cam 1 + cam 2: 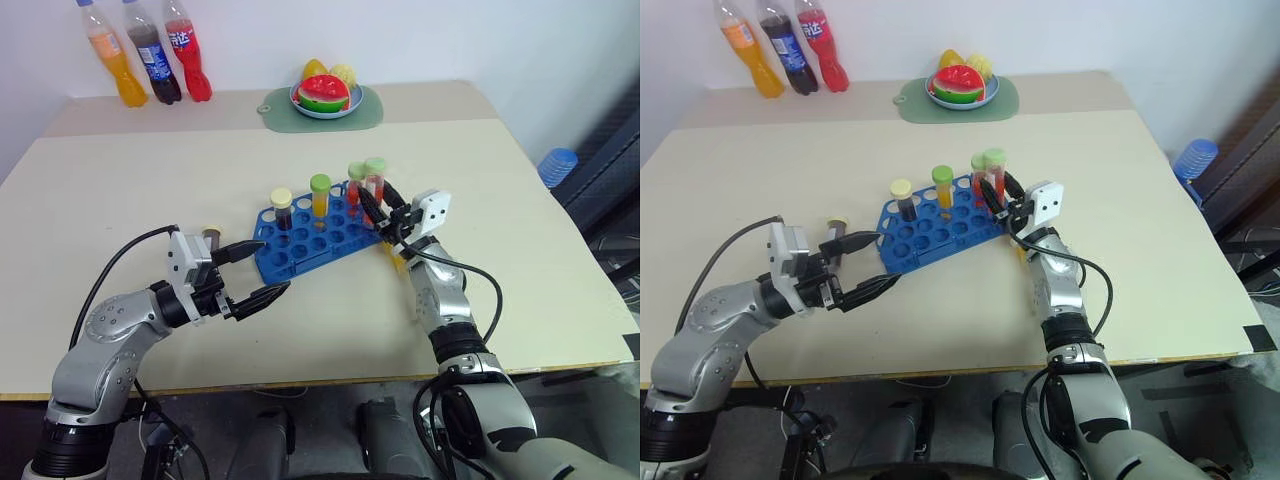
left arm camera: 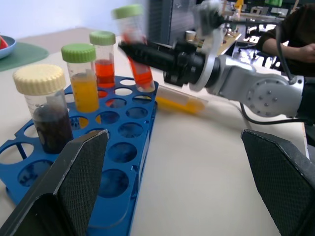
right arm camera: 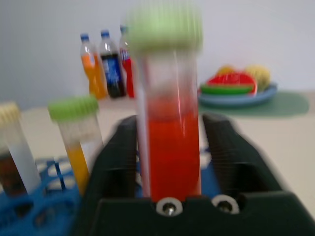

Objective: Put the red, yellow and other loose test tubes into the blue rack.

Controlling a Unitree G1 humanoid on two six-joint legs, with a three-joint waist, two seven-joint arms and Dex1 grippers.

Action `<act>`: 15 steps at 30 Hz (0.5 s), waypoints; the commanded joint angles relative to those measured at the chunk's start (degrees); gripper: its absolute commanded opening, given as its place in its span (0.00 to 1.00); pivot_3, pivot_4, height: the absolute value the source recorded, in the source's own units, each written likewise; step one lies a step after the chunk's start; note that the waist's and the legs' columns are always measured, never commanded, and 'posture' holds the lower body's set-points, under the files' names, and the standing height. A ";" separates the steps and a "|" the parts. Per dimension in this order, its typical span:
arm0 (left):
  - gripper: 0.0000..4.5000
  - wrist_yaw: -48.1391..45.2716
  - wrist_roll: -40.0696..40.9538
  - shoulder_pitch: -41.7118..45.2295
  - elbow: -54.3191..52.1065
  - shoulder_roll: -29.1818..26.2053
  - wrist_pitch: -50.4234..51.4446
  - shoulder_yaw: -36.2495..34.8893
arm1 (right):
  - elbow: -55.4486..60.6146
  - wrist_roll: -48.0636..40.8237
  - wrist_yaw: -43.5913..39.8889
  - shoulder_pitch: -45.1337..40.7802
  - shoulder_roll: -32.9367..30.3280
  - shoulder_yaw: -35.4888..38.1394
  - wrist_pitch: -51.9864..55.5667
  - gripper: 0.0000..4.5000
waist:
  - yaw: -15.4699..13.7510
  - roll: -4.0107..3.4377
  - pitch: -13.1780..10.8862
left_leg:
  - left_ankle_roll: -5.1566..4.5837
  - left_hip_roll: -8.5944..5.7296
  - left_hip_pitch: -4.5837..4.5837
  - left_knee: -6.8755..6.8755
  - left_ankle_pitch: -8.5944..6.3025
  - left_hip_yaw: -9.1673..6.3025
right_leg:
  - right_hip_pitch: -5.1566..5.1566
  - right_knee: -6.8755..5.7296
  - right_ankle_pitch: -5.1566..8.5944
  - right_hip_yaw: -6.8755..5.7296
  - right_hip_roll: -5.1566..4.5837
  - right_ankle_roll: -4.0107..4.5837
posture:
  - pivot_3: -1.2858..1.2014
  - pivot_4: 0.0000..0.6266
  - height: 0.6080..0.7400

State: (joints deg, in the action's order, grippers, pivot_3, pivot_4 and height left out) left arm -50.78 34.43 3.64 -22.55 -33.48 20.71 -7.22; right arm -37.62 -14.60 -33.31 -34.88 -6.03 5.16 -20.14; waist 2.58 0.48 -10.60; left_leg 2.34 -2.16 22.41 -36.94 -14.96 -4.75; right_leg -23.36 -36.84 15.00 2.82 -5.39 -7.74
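We see a beige table (image 1: 150,180) against a white wall, soda bottles (image 1: 150,55) far left, blue rack (image 1: 310,235) at centre. Right gripper (image 1: 378,212) straddles the red-liquid tube (image 1: 374,185) at the rack's right end, fingers slightly apart; grip unclear. Left gripper (image 1: 262,272) hangs wide open near-left of the rack.

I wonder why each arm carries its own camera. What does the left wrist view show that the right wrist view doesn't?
Left wrist view's extras: a clear tube of yellow liquid lying on the table beyond the bright blue plastic rack, and a person's dark sleeve. Right wrist view's extras: three tall plastic soda bottles. Shared: that rack, a green-capped red-liquid tube, a green-capped yellow-liquid tube, a pale-capped dark brown tube.
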 commanded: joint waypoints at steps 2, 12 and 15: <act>1.00 -0.06 0.33 -0.09 -1.04 0.29 -1.01 -0.18 | 3.10 1.50 -0.93 0.83 -2.12 -0.20 -3.08 0.99 | -0.10 0.00 0.00 | 0.00 -0.01 0.02 0.01 0.00 0.00 | 0.00 0.02 0.00 0.00 -0.01 0.00 | 0.52 0.24 1.00; 1.00 -0.15 -0.53 0.33 0.17 1.72 -2.03 1.01 | 32.92 -5.67 -6.05 13.81 -16.38 0.86 20.01 0.99 | -0.37 0.01 -0.01 | -0.02 -0.01 0.04 0.01 -0.01 -0.02 | 0.02 0.11 0.00 0.00 -0.02 0.00 | 0.52 0.24 1.00; 1.00 -0.49 -0.81 0.63 1.11 1.90 -2.63 1.49 | 46.63 -3.28 0.33 18.72 -22.48 1.41 36.10 0.99 | -0.40 0.01 -0.01 | -0.02 0.00 0.04 0.00 -0.01 -0.03 | 0.05 0.14 0.01 0.00 -0.02 0.01 | 0.52 0.24 1.00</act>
State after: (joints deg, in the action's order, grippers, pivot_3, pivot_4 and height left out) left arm -50.93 33.96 3.96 -20.92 -31.59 19.38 -5.60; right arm 0.49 -18.06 -35.76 -16.78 -26.37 5.59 7.74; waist 2.19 0.49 -10.61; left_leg 2.31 -2.16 22.46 -36.94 -14.97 -4.78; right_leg -23.31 -36.69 15.01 2.82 -5.40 -7.73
